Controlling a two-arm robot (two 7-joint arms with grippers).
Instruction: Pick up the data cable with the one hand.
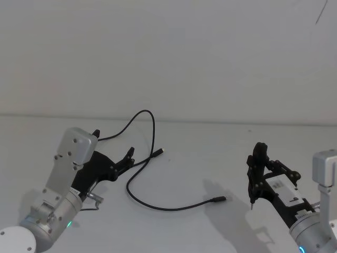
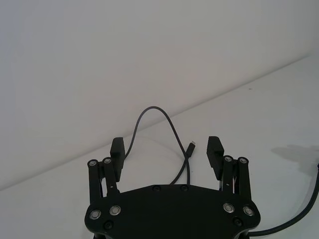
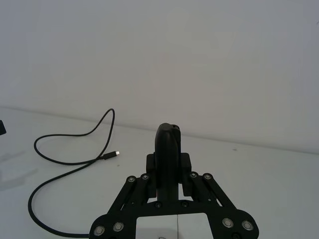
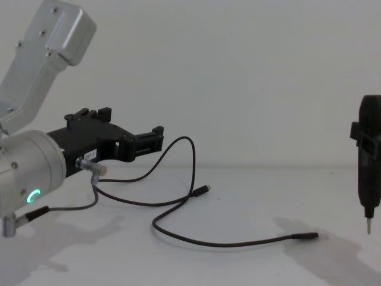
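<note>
Cable (image 1: 179, 209): light, limp, thin, likely slippery | left gripper (image 1: 113, 143): jaws apart, cable's loop between them; pinch that mid-run | right gripper (image 3: 168, 134): jaws shut on a pointed black tool, at right.

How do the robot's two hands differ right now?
The left hand is open and empty; the right hand is shut on a pointed black tool. The left hand reaches low at the cable; the right hand stands apart from it. Both are black two-fingered hands.
</note>
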